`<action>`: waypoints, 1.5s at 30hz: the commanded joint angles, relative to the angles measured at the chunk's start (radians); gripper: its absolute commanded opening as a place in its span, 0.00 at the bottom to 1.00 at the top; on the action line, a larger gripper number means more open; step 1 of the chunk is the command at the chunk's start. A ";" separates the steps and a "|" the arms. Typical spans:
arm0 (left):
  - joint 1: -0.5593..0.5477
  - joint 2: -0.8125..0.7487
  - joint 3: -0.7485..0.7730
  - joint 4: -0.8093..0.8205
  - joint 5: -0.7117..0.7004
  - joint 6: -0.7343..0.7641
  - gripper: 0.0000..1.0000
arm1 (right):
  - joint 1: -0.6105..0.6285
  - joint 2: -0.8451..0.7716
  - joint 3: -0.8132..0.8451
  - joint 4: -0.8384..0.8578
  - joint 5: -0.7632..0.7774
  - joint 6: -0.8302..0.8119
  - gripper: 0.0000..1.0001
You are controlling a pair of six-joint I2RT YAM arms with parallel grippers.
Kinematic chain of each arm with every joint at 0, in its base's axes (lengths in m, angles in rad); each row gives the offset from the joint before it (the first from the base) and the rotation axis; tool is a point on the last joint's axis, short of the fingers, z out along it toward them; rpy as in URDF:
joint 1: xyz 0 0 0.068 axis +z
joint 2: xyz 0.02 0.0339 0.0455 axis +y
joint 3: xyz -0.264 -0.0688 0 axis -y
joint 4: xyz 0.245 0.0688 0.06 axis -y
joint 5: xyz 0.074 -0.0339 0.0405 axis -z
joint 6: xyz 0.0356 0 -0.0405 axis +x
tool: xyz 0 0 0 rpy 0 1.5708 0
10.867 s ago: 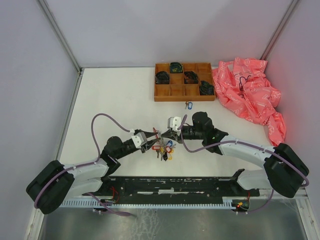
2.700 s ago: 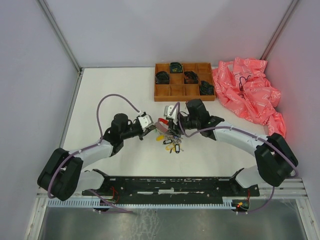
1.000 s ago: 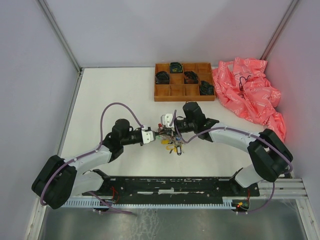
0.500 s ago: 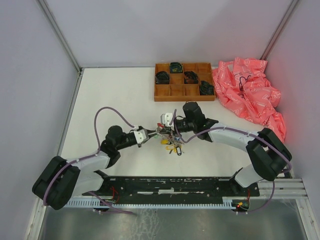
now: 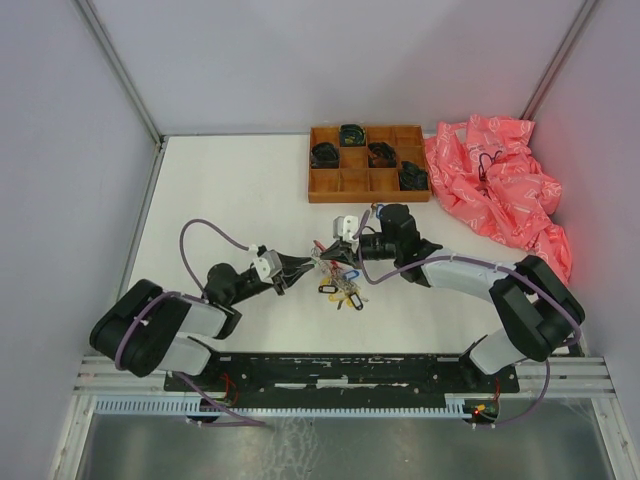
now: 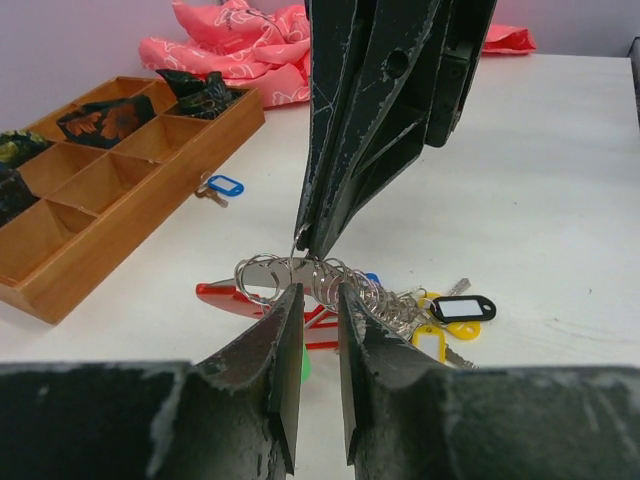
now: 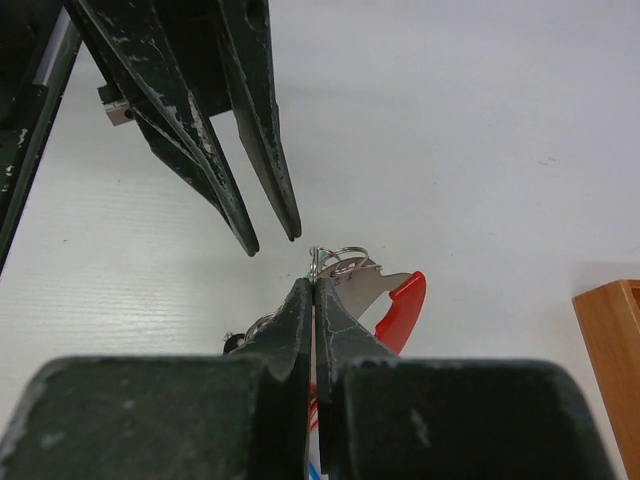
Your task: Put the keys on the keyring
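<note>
Ahead of the hands, a wooden tray (image 5: 368,163) and pink cloth (image 5: 500,190) sit on the table (image 5: 230,190), with one blue-tagged key (image 6: 225,187) beside the tray. The left hand (image 6: 318,300), narrowly parted, grips nothing, tips just short of the keyring (image 7: 340,262). The right hand (image 7: 314,285) pinches that ring tight, keys (image 5: 343,292) bunched beside it.

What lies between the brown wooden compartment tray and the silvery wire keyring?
A lone blue-tagged silvery key, lying near the tray, apart from the keyring; the left wrist view shows it.
</note>
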 commanded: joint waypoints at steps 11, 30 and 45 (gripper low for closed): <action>0.022 0.148 0.045 0.286 0.054 -0.109 0.26 | -0.013 -0.015 -0.004 0.155 -0.137 0.069 0.01; 0.024 0.160 0.081 0.300 0.207 -0.087 0.15 | -0.013 0.013 0.062 -0.050 -0.196 -0.032 0.01; 0.024 0.094 0.079 0.168 0.122 -0.025 0.29 | -0.011 0.010 0.067 -0.084 -0.194 -0.059 0.01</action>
